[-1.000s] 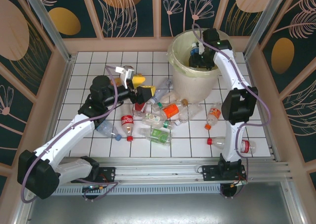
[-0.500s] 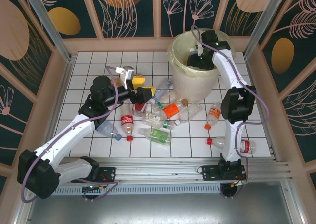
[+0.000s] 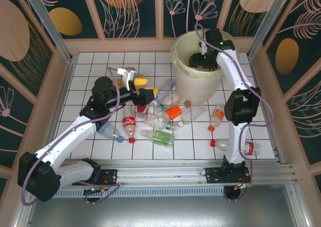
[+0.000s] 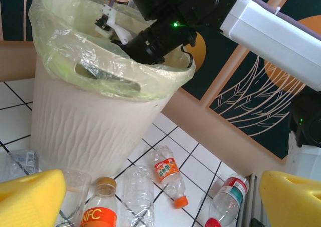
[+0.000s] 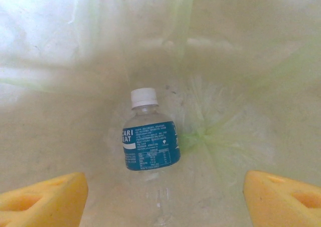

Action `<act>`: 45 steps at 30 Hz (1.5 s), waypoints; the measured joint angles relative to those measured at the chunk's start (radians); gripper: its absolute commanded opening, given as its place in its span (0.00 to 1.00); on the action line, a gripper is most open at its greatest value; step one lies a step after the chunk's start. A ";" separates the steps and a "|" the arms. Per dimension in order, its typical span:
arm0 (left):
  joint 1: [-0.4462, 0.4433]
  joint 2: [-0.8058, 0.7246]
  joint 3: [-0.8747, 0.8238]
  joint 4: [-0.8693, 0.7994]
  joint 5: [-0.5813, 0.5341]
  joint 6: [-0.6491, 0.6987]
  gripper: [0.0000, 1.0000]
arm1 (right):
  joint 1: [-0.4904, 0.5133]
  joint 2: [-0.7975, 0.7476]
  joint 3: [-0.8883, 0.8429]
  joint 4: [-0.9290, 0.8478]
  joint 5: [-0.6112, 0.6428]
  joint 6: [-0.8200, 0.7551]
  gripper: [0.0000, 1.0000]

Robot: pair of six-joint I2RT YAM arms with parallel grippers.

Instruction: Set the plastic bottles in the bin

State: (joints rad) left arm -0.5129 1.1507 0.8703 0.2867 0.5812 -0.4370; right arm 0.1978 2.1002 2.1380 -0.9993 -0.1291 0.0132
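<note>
Overhead, the round cream bag-lined bin (image 3: pixel 186 84) is seen at one o'clock, right gripper (image 3: pixel 200 61) inside. Left wrist: left gripper (image 4: pixel 160 202) spread empty above clear plastic bottles (image 4: pixel 136 184). Right wrist: jaws parted, blue-labelled bottle (image 5: pixel 149 142) lying in the middle; a straight withdrawal is advised

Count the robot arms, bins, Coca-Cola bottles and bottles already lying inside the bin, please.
Robot arms: 2 (left arm, right arm)
Bin: 1
Coca-Cola bottle: 1
Bottle inside the bin: 1
Total: 5
</note>
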 measured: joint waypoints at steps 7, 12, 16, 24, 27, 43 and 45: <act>0.000 -0.006 0.000 -0.023 -0.019 0.026 0.99 | 0.000 -0.095 0.000 0.014 -0.005 0.000 0.82; 0.000 -0.025 0.000 -0.033 -0.022 0.037 0.99 | 0.000 -0.190 -0.001 0.037 -0.016 0.004 0.82; 0.000 -0.042 0.000 -0.047 -0.022 0.045 0.99 | 0.000 -0.277 -0.046 0.085 -0.028 0.013 0.82; 0.000 -0.068 0.000 -0.073 -0.018 0.069 0.99 | 0.036 -0.507 -0.276 0.222 -0.031 0.033 0.81; 0.000 -0.072 0.000 -0.087 -0.017 0.078 0.99 | 0.063 -0.595 -0.360 0.277 -0.029 0.048 0.81; 0.000 -0.127 0.018 -0.274 0.036 0.176 0.99 | 0.314 -0.988 -0.755 0.361 0.056 0.143 0.77; 0.000 -0.136 0.024 -0.307 0.050 0.193 0.99 | 0.350 -1.036 -0.826 0.350 0.065 0.171 0.77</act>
State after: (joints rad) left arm -0.5129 1.0149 0.8944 -0.0208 0.6315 -0.2440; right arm 0.5476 1.0637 1.3117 -0.6495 -0.0639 0.1841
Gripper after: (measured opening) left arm 0.985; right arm 0.775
